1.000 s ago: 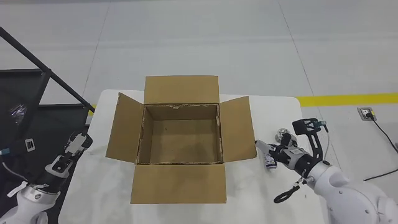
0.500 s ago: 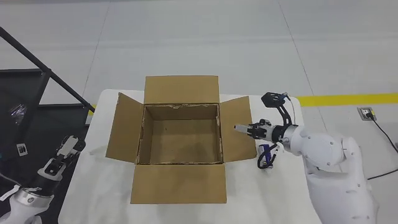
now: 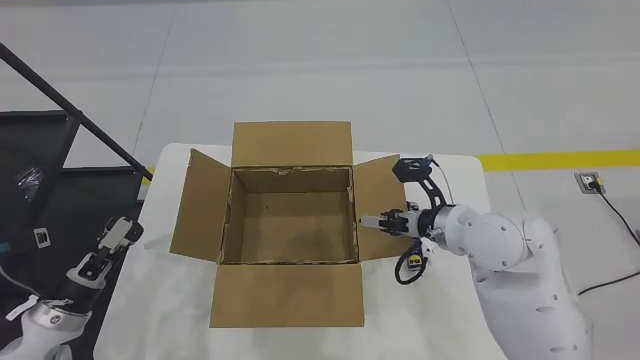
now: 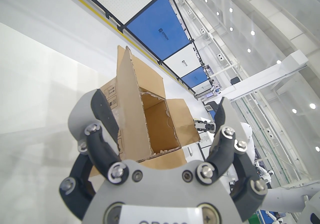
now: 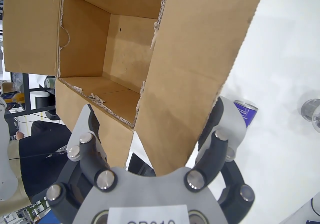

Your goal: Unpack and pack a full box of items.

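On my far left, the left gripper [image 4: 161, 103] hangs off the table's [image 3: 460, 175] left edge, well apart from everything, with its fingers spread and nothing between them. The cardboard box [image 3: 290, 182] sits mid-table with all four flaps folded outward, and its floor is bare as far as I can see, so I judge the unpacking done and the packing not yet begun. Further right, the right gripper [image 5: 155, 107] is over the box's right flap [image 3: 382, 205], jaws wide apart with the flap's edge running between them; it pinches nothing. Just beyond its outer finger lies a blue can [image 5: 246, 111] on the table, with a round metal piece [image 5: 310, 108] farther off. My worry is that flap. If I close now I would clamp cardboard rather than an item, and any pull would drag or tip the light, empty box, since the left arm is too far away to brace it. Swinging outward carelessly could also knock the can and send it rolling toward the table's edge.
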